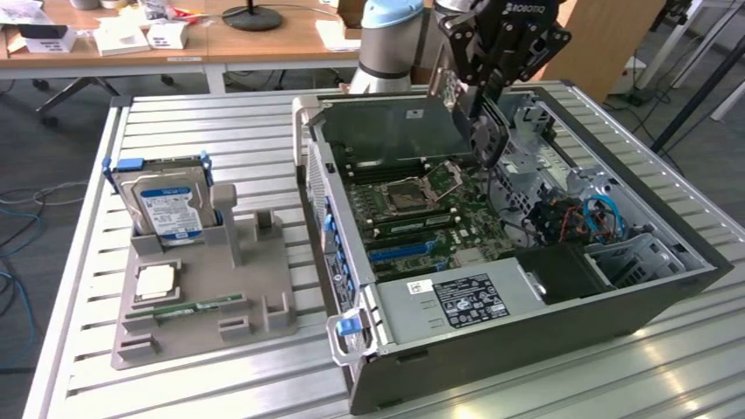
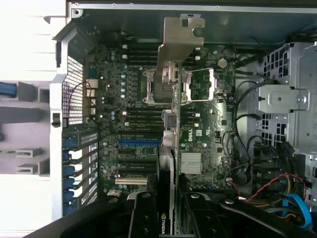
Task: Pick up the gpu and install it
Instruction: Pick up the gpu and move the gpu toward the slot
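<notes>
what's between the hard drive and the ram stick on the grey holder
A square pale processor chip, lying flat in the grey holder, between hard drive and ram stick, seen in the exterior view.

A slatted metal table [image 1: 233, 384] carries a grey parts holder [image 1: 209, 279] beside an open computer case [image 1: 524, 367].

Exterior view high and oblique, wrist view close overhead, shared motherboard [image 1: 434, 218] [image 2: 133, 126]
</notes>
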Motion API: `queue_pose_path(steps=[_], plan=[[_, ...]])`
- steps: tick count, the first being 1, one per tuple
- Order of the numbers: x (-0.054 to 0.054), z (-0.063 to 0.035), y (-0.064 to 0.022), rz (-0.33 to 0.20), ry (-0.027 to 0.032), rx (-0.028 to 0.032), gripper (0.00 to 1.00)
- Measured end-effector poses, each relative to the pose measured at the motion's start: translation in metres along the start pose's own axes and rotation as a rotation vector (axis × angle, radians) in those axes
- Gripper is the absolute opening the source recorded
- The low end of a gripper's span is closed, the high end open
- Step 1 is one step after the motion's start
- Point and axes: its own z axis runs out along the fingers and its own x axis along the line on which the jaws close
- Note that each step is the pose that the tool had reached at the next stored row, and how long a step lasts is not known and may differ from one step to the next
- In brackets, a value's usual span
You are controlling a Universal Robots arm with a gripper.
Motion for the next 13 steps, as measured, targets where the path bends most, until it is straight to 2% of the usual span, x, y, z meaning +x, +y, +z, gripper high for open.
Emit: queue_pose_path(steps=[5,9,13], plan=[[-0.0072,0.0,0.0001,0.0,-0.0001,-0.0001,0.26],[-0.0073,0.0002,0.0001,0.0,-0.0002,-0.0003,0.26],[-0.0083,0.0049,-0.0001,0.0,-0.0001,-0.0019,0.26]])
